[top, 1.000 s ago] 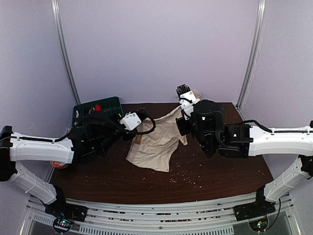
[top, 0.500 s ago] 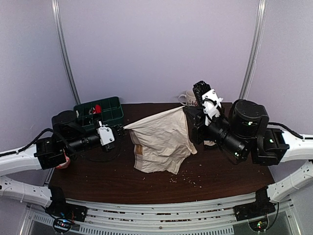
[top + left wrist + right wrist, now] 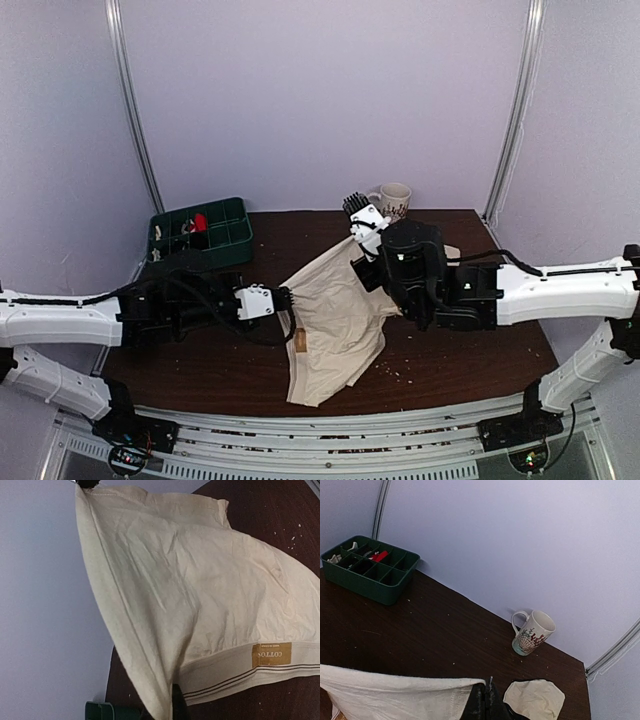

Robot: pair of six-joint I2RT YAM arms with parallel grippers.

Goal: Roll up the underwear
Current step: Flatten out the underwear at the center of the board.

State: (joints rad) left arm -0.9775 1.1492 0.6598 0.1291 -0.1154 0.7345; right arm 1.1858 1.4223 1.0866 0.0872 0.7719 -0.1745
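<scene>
Underwear, cream cotton, brown woven label on the striped waistband; hangs spread between both tools, upper edge lifted, lower part draping onto the dark table below and between them. Left gripper: reaches in low and nearly level from the left side, forearm stretched over the table, jaws pinched together on the waistband edge directly at its tips. Right gripper: sits higher, wrist folded back over a bulky elbow, fingers pointing toward the far wall, jaws clamped on the opposite top corner of the cloth. Beyond the right gripper's tips: patterned mug, upright by the wall. Just beside those tips, to their right in the wrist view: small separate cream scrap, flat on the table. Beyond and outward of the left gripper: green divided tray, small items inside. Beneath the right forearm: scattered pale crumbs.
</scene>
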